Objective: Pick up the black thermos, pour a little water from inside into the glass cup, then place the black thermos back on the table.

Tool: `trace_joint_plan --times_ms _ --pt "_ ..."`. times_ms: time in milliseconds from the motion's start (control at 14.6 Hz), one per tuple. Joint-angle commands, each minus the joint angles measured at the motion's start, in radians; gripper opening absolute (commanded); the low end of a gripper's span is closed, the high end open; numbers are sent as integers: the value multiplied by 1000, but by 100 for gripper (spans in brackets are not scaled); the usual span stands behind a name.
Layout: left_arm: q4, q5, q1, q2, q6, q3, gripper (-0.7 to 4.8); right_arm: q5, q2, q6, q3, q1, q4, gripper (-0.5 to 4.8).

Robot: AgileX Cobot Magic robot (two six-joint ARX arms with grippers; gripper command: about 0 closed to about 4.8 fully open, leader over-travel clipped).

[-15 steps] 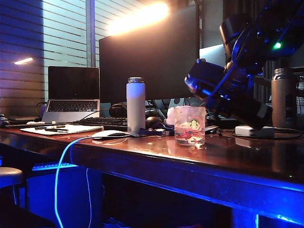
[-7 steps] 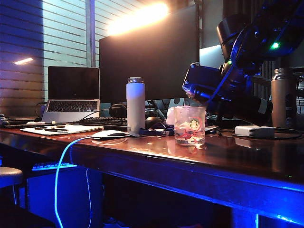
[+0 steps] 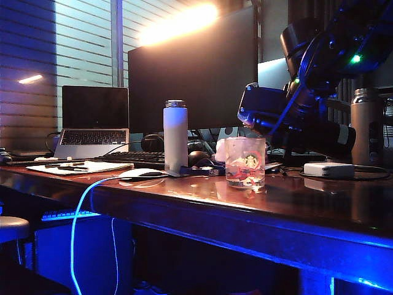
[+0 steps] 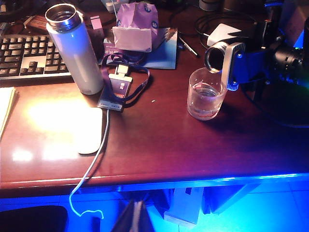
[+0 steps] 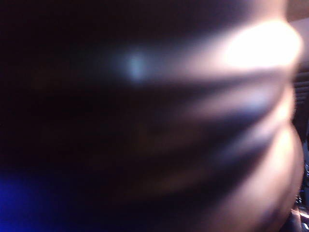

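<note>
The black thermos (image 3: 325, 136) hangs nearly level over the table (image 3: 184, 190), its open mouth (image 4: 215, 56) just above the rim of the glass cup (image 3: 245, 162). My right gripper (image 3: 299, 115) is shut on the thermos body. The right wrist view shows only a dark blur of the thermos up close. The glass cup (image 4: 205, 100) stands upright with some water in it. I cannot make out a stream. My left gripper (image 4: 137, 212) hangs shut beyond the table's front edge (image 4: 145, 182), away from both things.
A white slim bottle (image 3: 175, 135) stands left of the cup, with a white mouse (image 4: 90, 129) and a lanyard badge (image 4: 116, 89) near it. A grey-steel bottle (image 3: 366, 126) and a white box (image 3: 329, 169) sit at the right. Monitor, laptop and keyboard line the back.
The right arm has rolled the thermos from a slant to nearly level, lowering its mouth toward the glass cup. The cup has stayed in place.
</note>
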Motion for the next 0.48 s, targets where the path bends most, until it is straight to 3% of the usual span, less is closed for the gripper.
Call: trace_joint_plan --times_ms 68,479 --pt "7 5 0 -3 1 3 -3 16 -14 -39 14 2 69 13" --pt "7 5 0 -3 1 3 -3 18 -14 -68 14 2 69 12"
